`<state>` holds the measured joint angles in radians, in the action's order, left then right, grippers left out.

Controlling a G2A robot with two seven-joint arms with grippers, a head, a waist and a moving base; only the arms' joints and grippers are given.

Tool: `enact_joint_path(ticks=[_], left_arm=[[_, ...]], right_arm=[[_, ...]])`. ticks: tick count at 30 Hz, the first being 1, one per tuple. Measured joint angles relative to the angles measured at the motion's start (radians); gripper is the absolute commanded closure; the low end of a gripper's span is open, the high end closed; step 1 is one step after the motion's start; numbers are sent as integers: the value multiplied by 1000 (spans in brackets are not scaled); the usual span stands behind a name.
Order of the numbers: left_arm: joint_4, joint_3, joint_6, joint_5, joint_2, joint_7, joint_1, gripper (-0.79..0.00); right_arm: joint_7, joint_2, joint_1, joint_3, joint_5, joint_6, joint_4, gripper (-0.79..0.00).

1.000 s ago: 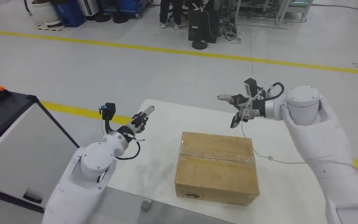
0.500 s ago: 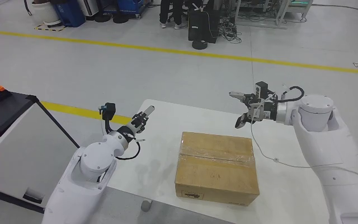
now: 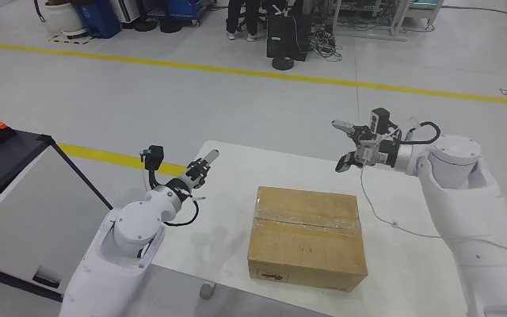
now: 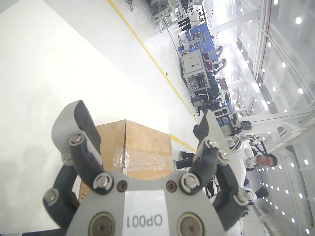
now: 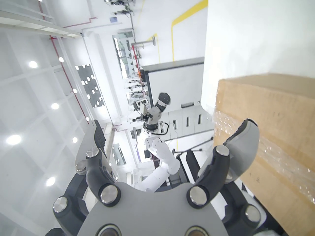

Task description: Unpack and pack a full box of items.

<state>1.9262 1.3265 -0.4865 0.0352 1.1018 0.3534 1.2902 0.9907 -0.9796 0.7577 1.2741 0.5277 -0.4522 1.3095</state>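
A brown cardboard box (image 3: 307, 236) sits closed on the white table (image 3: 230, 190), its top seam sealed with clear tape. My left gripper (image 3: 207, 158) hovers over the table's left part, well left of the box, open and empty. From the left wrist the box (image 4: 137, 148) lies beyond the spread fingers of my left gripper (image 4: 145, 119). My right gripper (image 3: 343, 145) hangs above the table's far right corner, behind the box, open and empty. The right wrist view has the box (image 5: 273, 128) beside one finger of my right gripper (image 5: 172, 126).
A black-framed cart (image 3: 20, 170) stands left of the table. A thin cable (image 3: 380, 218) trails from the right arm across the table right of the box. Yellow floor lines (image 3: 253, 73) run behind the table.
My right gripper has swung to the right and slightly back, away from the box's far edge, staying open. The left arm and the box have not moved.
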Motion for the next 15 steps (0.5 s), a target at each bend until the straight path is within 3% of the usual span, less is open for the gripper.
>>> enact_joint_path(ticks=[8,15], left_arm=[[0,0,0,0,0,0,0,-785],[0,0,0,0,0,0,0,-785]], right_arm=[[-243,7,154,194,153,298,-12,-785],[-389,1,310,293,292,424,1,-785]])
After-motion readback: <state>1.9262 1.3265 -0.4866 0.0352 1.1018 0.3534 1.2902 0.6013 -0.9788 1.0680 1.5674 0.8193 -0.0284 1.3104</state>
